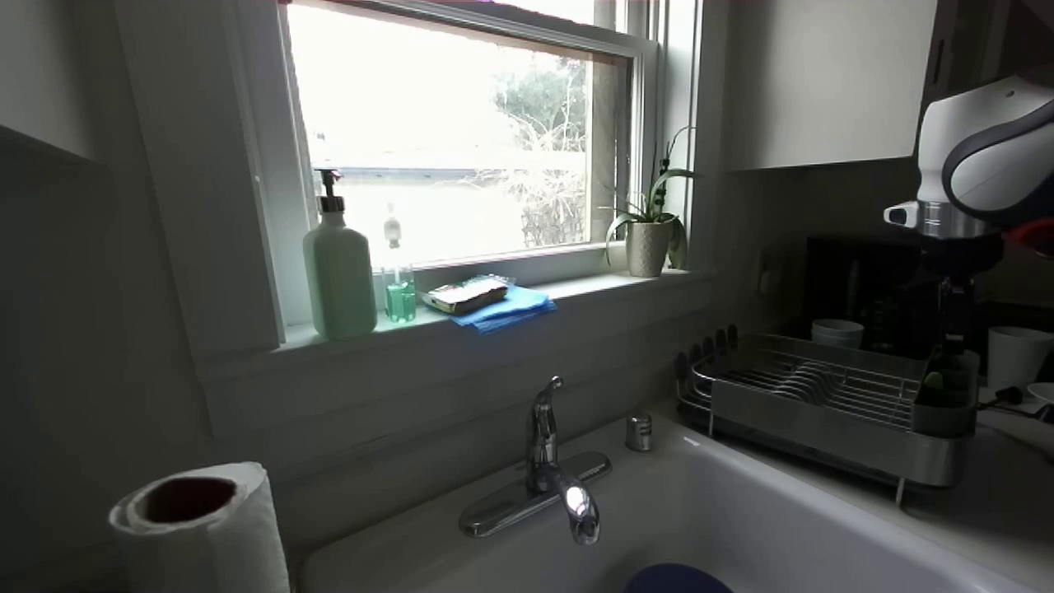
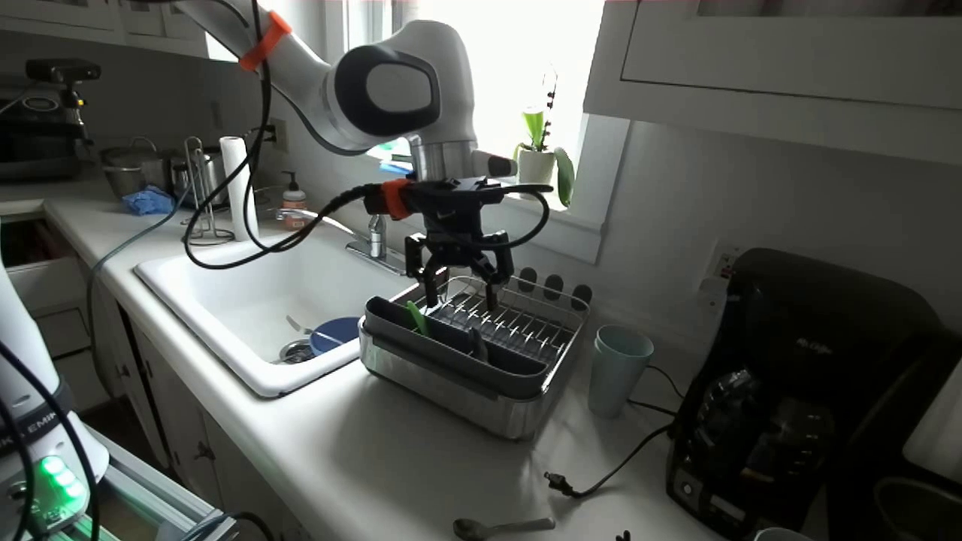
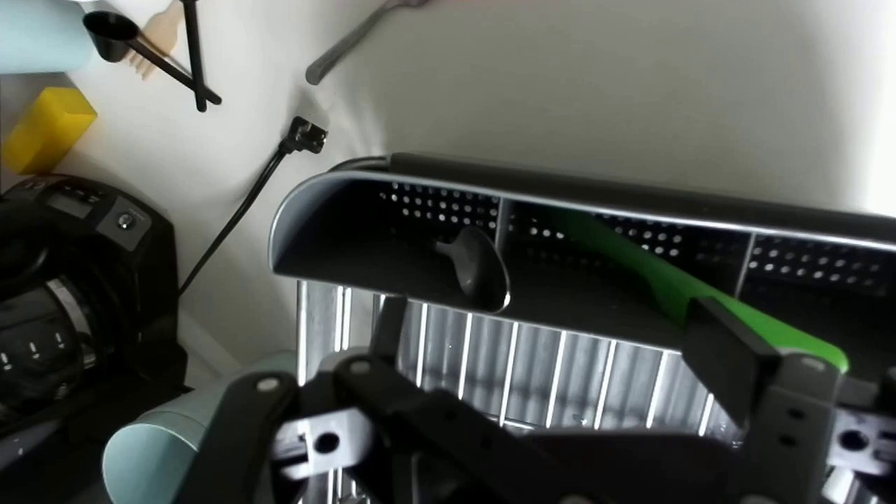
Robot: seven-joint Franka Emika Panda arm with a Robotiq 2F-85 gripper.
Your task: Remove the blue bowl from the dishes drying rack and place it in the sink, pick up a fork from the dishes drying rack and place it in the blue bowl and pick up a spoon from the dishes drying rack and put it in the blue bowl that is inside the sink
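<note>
In an exterior view, the claw [image 2: 461, 303] hangs mid-frame above the drying rack [image 2: 451, 398], its fingers [image 2: 492, 296] pointing down and spread wide, with rack wires showing in the gap. The blue bowl [image 2: 343, 328] sits in the sink [image 2: 263, 289], left of centre, partly hidden by the sink's rim; a thin utensil [image 2: 298, 325] reaches out past its edge (too small to tell what kind). In the wrist view, the fingers stand far apart at lower centre and lower right, wires and the wall of the utensil holder [image 3: 574, 302] between them. The one at lower right overlaps a green handle [image 3: 668, 287]; I cannot tell whether they touch. A spoon [image 3: 481, 273] leans in the holder, mid-frame, its handle lost in shadow. In an exterior view, below the faucet [image 1: 543, 449], only an arc of the bowl shows, cut off by the bottom edge; the claw is a dark shape at the right, its tips hard to make out against the holder.
</note>
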